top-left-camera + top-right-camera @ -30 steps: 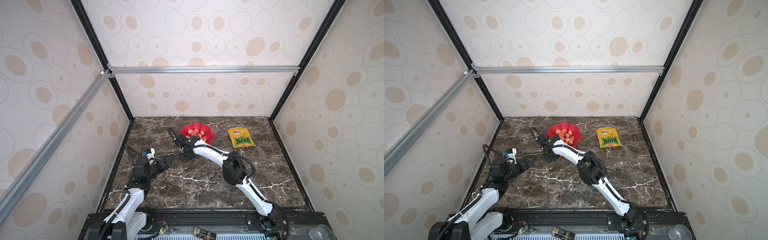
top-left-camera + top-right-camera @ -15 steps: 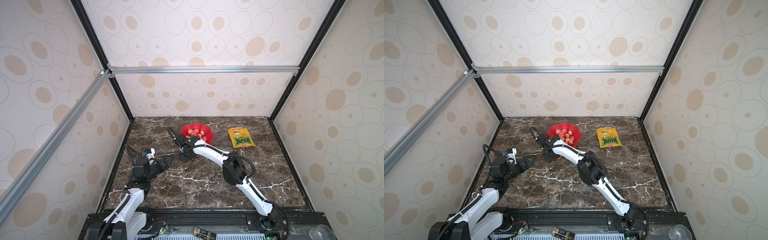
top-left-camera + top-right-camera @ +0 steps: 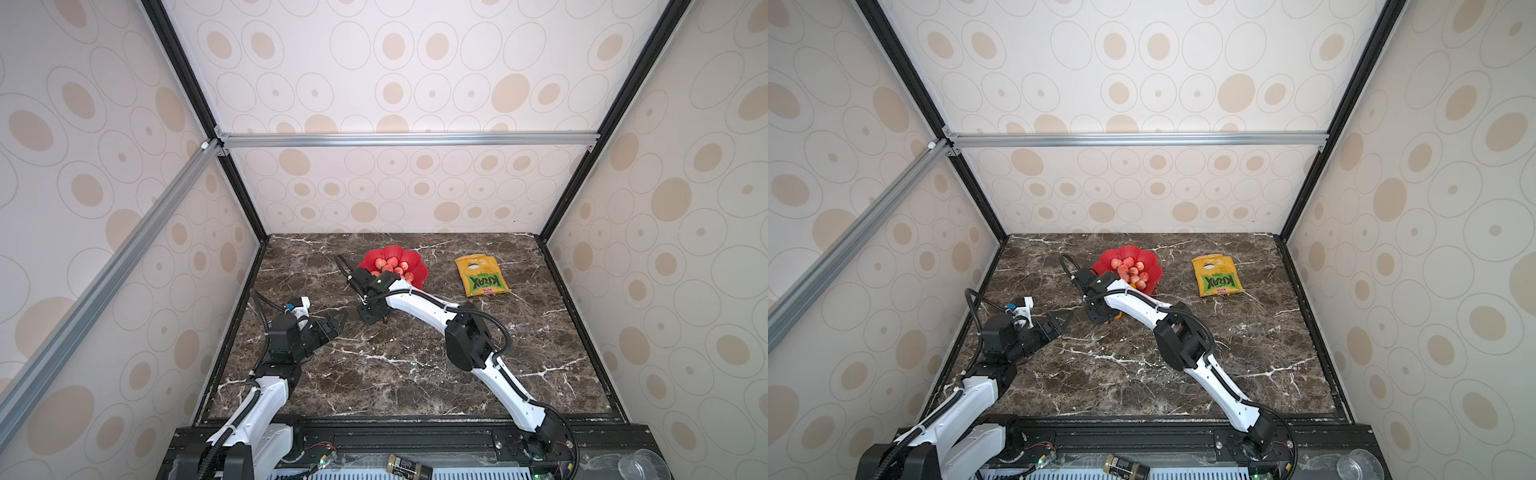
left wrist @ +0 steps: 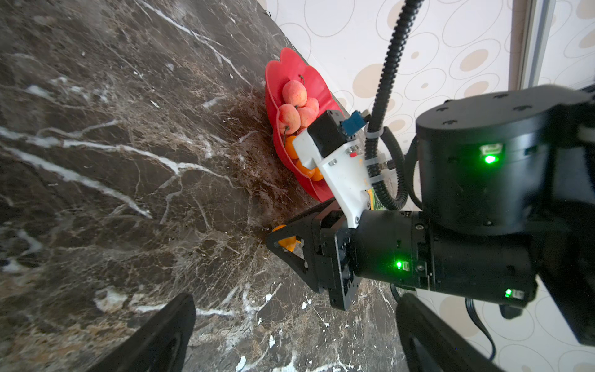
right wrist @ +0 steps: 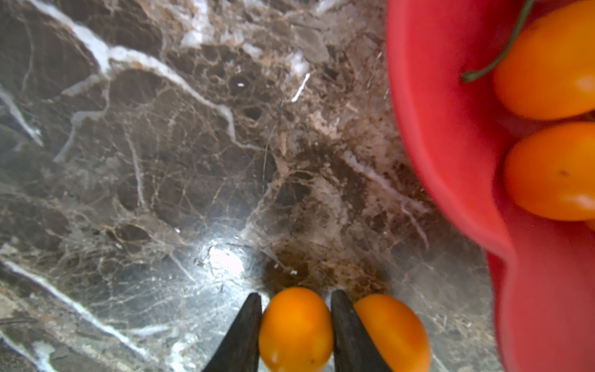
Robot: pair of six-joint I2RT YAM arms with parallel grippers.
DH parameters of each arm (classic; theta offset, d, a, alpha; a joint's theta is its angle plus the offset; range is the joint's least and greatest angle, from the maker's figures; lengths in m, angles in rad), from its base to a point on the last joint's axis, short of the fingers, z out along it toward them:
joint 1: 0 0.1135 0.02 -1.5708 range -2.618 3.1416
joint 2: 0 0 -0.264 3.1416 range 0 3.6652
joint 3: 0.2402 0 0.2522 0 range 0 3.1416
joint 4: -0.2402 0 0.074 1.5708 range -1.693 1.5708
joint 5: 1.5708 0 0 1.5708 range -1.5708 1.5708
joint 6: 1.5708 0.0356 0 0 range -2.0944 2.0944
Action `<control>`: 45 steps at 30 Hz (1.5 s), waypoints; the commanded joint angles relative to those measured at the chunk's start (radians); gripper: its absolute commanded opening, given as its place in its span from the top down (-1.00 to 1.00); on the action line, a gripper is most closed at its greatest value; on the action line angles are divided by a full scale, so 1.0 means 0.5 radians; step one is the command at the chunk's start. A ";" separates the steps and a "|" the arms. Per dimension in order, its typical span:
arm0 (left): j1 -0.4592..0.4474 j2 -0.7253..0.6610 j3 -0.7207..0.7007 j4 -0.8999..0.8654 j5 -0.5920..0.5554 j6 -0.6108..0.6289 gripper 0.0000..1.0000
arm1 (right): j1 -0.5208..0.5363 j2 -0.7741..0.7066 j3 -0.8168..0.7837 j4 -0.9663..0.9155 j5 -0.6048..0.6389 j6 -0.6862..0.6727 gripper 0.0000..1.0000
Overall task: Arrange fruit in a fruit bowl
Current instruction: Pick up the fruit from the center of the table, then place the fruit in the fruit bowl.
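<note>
A dark brown marble-look tabletop [image 3: 395,374] with white veins fills a booth papered in cream with beige ovals. In both top views a glossy red flower-shaped bowl [image 3: 411,257] [image 3: 1153,266] sits near the back wall, heaped with small pink-red round fruits [image 3: 390,264] [image 3: 1128,266]. A yellow-green snack bag [image 3: 482,276] lies flat, well apart on the bowl's right.

From above, the right arm hides what the right gripper [image 3: 374,318] works on. The right wrist view fills that in. The black fingers [image 5: 244,325] press against both sides of a small bright orange oval fruit [image 5: 295,328] that rests on the marble just outside the bowl's rim [image 5: 434,96]. A second orange fruit [image 5: 392,331] lies against the outer face of one finger. Two more orange fruits [image 5: 547,64] sit inside the bowl.

The left wrist view gives the side angle. The right gripper [image 4: 289,244] points down at the table, and orange shows through its finger frame. Pink-red fruits [image 4: 294,93] are piled in the bowl [image 4: 277,74] behind it.

The right arm reaches forward with its elbow raised and its wrist bent down in front of the bowl. The left arm is folded near the table's left edge. The left gripper [image 3: 338,320] is held roughly level and aimed toward the right one. Its fingers [image 4: 161,338] are spread wide with nothing between them.
</note>
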 commanded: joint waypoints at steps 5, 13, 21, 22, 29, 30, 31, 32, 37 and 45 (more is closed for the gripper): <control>0.015 -0.012 0.051 0.015 0.002 0.017 -0.96 | 0.009 0.010 0.033 -0.053 -0.011 0.003 0.38; 0.016 -0.026 0.051 -0.005 -0.008 0.025 -0.96 | 0.006 -0.021 0.020 -0.047 -0.036 0.013 0.41; 0.014 -0.044 0.086 0.034 -0.007 0.022 -0.96 | 0.006 -0.232 -0.161 0.024 -0.048 0.032 0.41; 0.014 -0.039 0.092 0.045 0.003 0.019 -0.96 | 0.006 -0.276 -0.206 0.045 -0.046 0.033 0.41; -0.030 0.022 0.150 0.115 0.010 0.016 -0.96 | -0.015 -0.549 -0.434 0.115 0.000 0.039 0.42; -0.036 0.041 0.160 0.120 0.005 0.015 -0.96 | -0.019 -0.574 -0.453 0.123 -0.004 0.041 0.42; -0.046 0.060 0.174 0.132 0.003 0.015 -0.96 | -0.027 -0.597 -0.466 0.130 -0.008 0.041 0.42; -0.058 0.084 0.188 0.148 0.002 0.012 -0.96 | -0.035 -0.619 -0.471 0.133 -0.011 0.043 0.42; -0.122 0.212 0.273 0.199 -0.031 0.026 -0.96 | -0.091 -0.653 -0.427 0.145 -0.012 0.044 0.42; -0.190 0.502 0.437 0.312 -0.068 0.051 -0.96 | -0.226 -0.503 -0.201 0.103 -0.058 0.055 0.43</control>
